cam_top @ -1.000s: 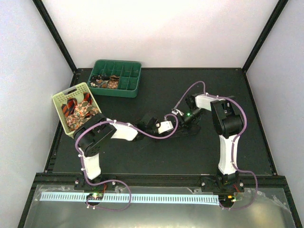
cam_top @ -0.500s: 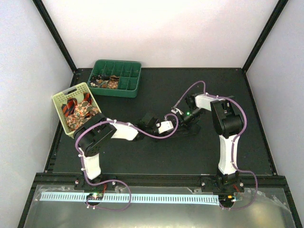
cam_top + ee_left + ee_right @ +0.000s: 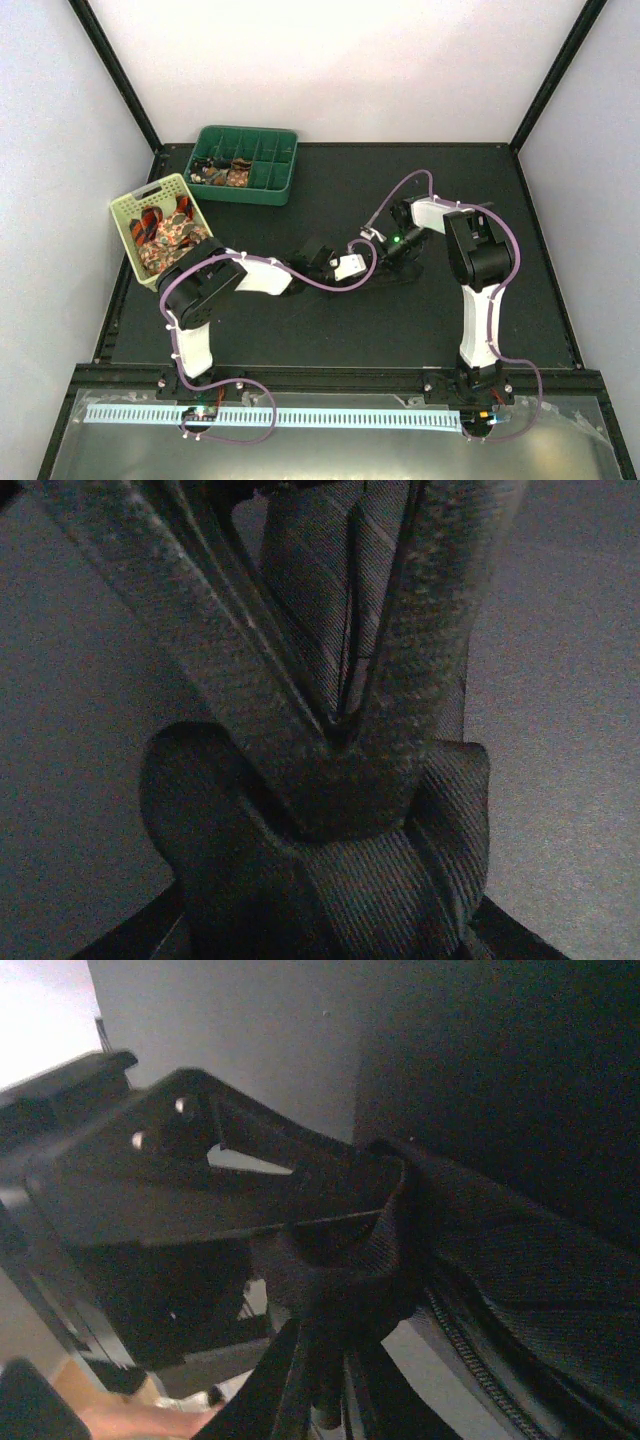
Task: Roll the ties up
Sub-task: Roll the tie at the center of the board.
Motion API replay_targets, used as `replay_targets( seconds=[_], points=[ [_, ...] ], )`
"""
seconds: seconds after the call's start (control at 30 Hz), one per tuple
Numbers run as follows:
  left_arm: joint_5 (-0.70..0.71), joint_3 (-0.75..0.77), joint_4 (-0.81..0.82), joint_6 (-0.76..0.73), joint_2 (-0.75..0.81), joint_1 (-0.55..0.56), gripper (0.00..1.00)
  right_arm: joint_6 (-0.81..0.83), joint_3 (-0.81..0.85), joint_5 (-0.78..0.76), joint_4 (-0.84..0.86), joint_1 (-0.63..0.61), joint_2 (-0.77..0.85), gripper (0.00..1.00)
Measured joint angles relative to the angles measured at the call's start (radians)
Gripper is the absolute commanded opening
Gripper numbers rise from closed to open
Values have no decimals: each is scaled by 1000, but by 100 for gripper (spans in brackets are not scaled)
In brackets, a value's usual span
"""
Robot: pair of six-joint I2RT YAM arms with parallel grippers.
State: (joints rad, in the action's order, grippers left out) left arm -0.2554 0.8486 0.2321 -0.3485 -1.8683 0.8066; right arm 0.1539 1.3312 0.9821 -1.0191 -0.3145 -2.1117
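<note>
A very dark, finely striped tie (image 3: pixel 400 870) lies partly rolled at the centre of the table. In the top view it hardly shows against the black surface. My right gripper is shut on the rolled part, which fills the space between its fingers. The flat band runs on away from the roll. My left gripper comes from the opposite side. Its textured fingers (image 3: pixel 230 680) converge in a V on the same tie (image 3: pixel 375 1260). Both grippers meet mid-table, left gripper (image 3: pixel 322 256) and right gripper (image 3: pixel 380 254).
A green compartment tray (image 3: pixel 283 172) at the back left holds rolled ties (image 3: pixel 222 173). A pale basket (image 3: pixel 124 214) at the left edge holds striped and floral ties (image 3: pixel 165 232). Purple cables (image 3: pixel 300 280) loop over both arms.
The right gripper's fingers have closed in on the tie. Both arms stay at almost the same spot, and the left gripper keeps its hold.
</note>
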Motion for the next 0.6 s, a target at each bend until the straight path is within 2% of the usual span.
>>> replay_targets(
  seconds=[0.1, 0.2, 0.33, 0.6],
  points=[
    [-1, 2, 0, 0, -3, 0, 47, 2, -3, -13, -1, 2, 1, 2],
    [3, 5, 0, 2, -4, 0, 61, 4, -10, -26, 3, 5, 4, 2],
    [5, 0, 19, 8, -3, -7, 73, 4, -32, -68, 8, 16, 12, 2],
    [-63, -107, 130, 41, 69, -30, 82, -5, -42, -170, 25, 21, 9, 2]
  ],
)
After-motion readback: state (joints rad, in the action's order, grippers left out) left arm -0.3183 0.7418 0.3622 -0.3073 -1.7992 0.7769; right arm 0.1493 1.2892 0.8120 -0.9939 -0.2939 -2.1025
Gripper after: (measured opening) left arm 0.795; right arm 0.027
